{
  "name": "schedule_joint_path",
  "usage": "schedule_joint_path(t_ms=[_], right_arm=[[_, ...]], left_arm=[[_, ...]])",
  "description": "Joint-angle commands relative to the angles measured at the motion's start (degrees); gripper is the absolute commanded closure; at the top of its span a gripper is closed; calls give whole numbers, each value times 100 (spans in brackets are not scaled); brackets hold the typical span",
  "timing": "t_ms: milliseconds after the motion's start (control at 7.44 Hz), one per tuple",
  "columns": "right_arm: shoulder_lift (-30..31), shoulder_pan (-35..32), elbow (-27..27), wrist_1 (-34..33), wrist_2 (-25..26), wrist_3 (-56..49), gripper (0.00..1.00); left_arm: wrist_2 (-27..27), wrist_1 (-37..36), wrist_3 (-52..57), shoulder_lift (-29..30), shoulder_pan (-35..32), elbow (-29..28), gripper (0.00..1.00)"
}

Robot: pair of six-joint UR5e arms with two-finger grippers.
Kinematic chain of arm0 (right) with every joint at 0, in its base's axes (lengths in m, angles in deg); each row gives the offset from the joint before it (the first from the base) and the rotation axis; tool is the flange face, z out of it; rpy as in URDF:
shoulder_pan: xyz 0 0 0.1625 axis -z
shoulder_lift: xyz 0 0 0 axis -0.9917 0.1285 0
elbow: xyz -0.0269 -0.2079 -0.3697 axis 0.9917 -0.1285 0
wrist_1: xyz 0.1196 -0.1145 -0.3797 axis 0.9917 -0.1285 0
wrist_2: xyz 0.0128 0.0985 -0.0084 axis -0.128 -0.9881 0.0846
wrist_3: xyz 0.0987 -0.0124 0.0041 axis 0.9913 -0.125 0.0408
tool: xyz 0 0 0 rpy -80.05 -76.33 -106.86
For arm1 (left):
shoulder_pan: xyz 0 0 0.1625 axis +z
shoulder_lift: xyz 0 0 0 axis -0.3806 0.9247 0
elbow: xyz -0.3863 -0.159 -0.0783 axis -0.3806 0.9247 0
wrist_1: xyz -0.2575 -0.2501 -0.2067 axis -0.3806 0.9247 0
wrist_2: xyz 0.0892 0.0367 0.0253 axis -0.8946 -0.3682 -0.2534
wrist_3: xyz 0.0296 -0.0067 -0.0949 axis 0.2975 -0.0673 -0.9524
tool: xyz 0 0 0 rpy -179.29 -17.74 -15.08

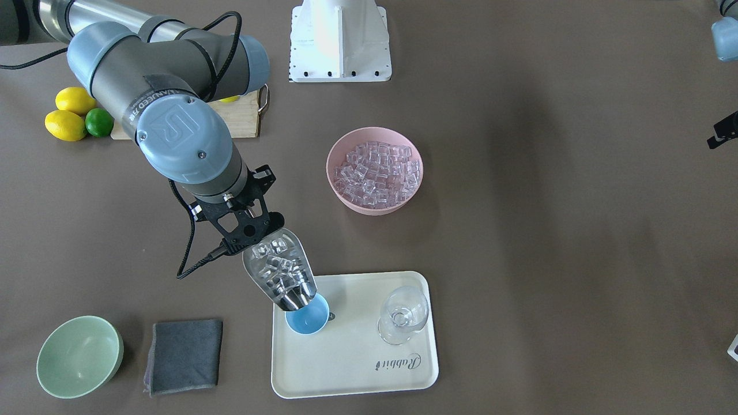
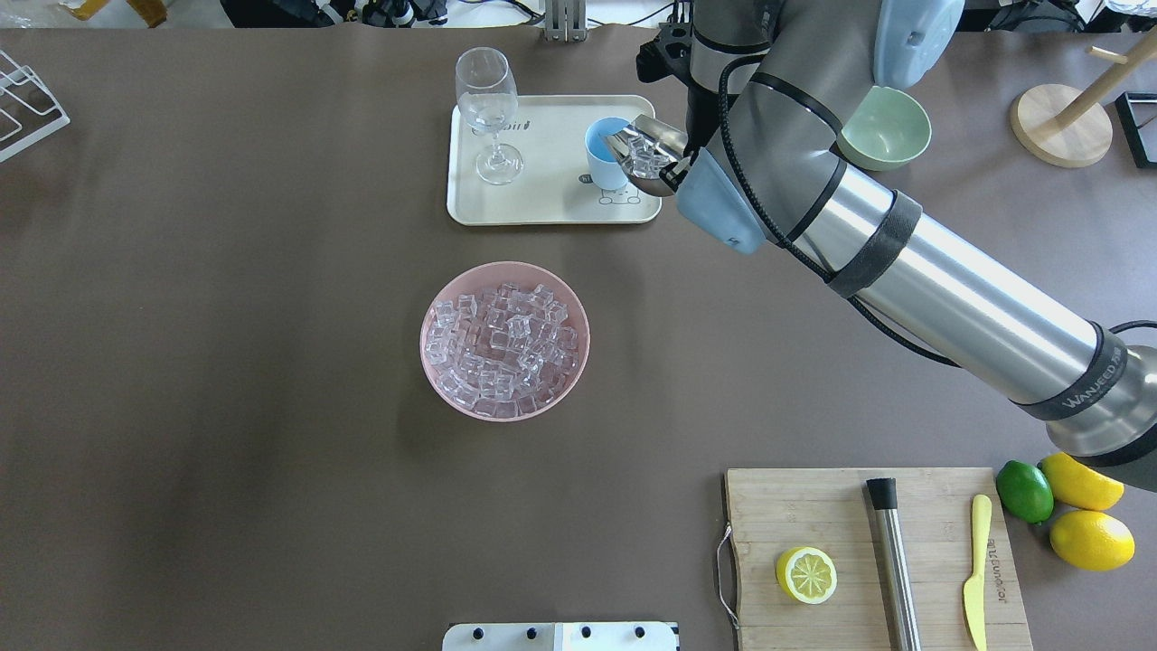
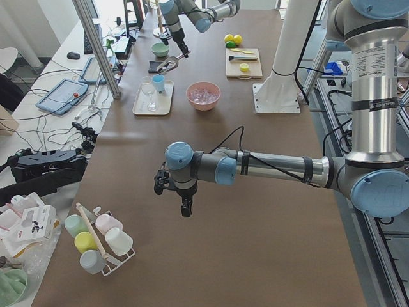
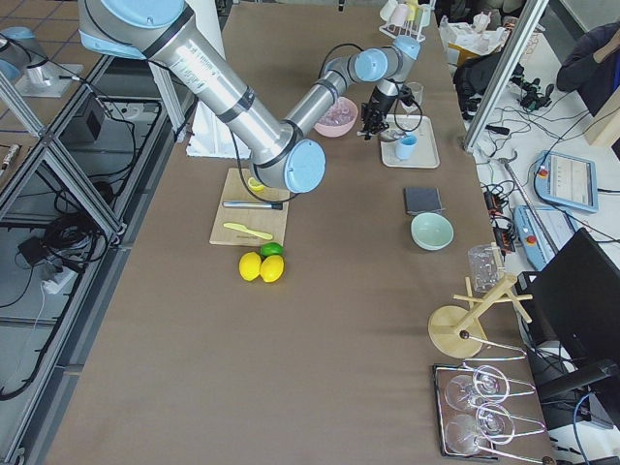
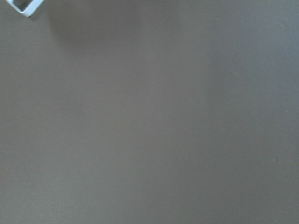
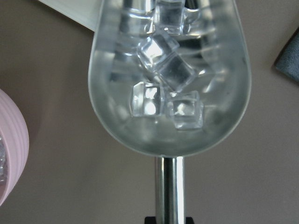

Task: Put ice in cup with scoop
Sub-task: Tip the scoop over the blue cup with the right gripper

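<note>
My right gripper is shut on the thin handle of the steel scoop. The scoop is tilted down, with its front lip over the rim of the light-blue cup. Several clear ice cubes lie in the scoop's trough, seen close in the right wrist view. The cup stands on the cream tray. More ice fills the pink bowl. My left gripper hangs over bare table far from the tray; I cannot tell whether it is open or shut.
A clear stemmed glass stands on the tray beside the cup. A pale green bowl and a grey cloth lie near the tray. A cutting board holds a steel rod, half a lemon and a yellow knife.
</note>
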Motion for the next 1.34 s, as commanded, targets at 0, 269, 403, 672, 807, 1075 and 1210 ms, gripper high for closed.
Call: schedule_joint_path(t_ms=[0, 269, 403, 672, 807, 1075, 1210], right_arm=[[-186, 5, -179, -381, -95, -89, 100], [-579, 5, -694, -670, -210, -298, 100], [-634, 5, -741, -733, -210, -326, 100], [-643, 5, -751, -830, -210, -335, 100], [-652, 14, -751, -856, -210, -344, 100], [-669, 14, -751, -918, -210, -344, 100], [-696, 14, -785, -979, -210, -362, 100]], left_arm=[[175, -60, -9, 72, -299, -254, 2], [624, -602, -27, 317, -430, -272, 2], [625, -675, -27, 362, -475, -255, 2], [633, -676, -27, 371, -475, -254, 2], [634, -676, -27, 371, -484, -254, 2], [634, -676, -27, 371, -484, -246, 2], [634, -676, -27, 371, -475, -246, 2]])
